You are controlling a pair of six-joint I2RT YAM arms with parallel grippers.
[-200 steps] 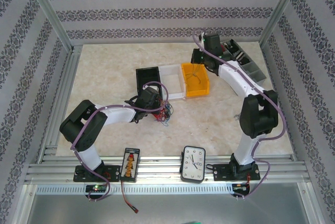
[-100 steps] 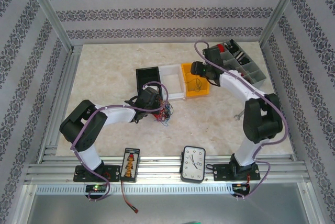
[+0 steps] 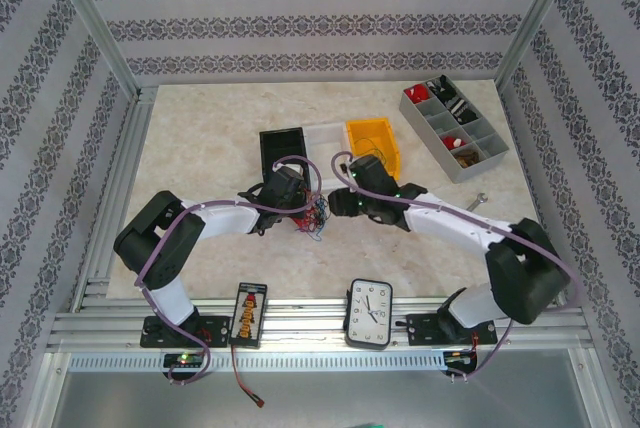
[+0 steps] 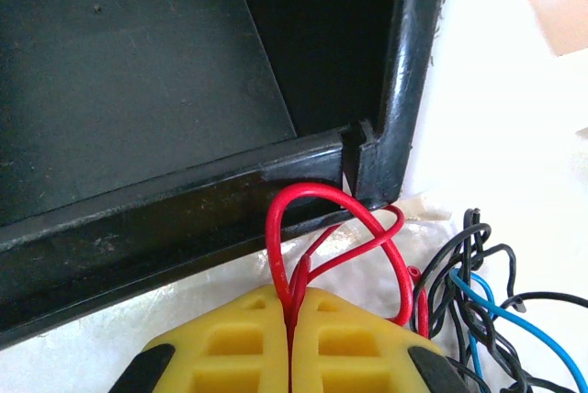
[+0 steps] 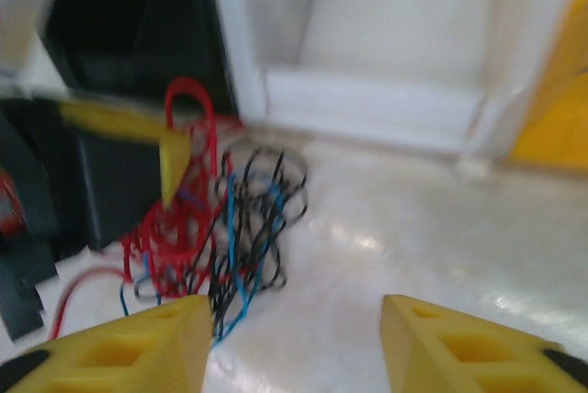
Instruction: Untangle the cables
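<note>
The top camera hangs high behind the arms, looking down and forward over the whole table (image 3: 200, 148). The left wrist camera sits right over the left gripper (image 4: 291, 306), very near the black bin (image 4: 138, 90) and the cables (image 4: 478, 292). The right wrist camera, over the right gripper (image 5: 292, 320), faces those cables from a little further back, low and blurred. All three views share the cables and the bin.

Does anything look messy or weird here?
Yes: the cables lie in a knotted red, blue and black heap beside the black bin, one red loop pinched in the shut left gripper.
</note>
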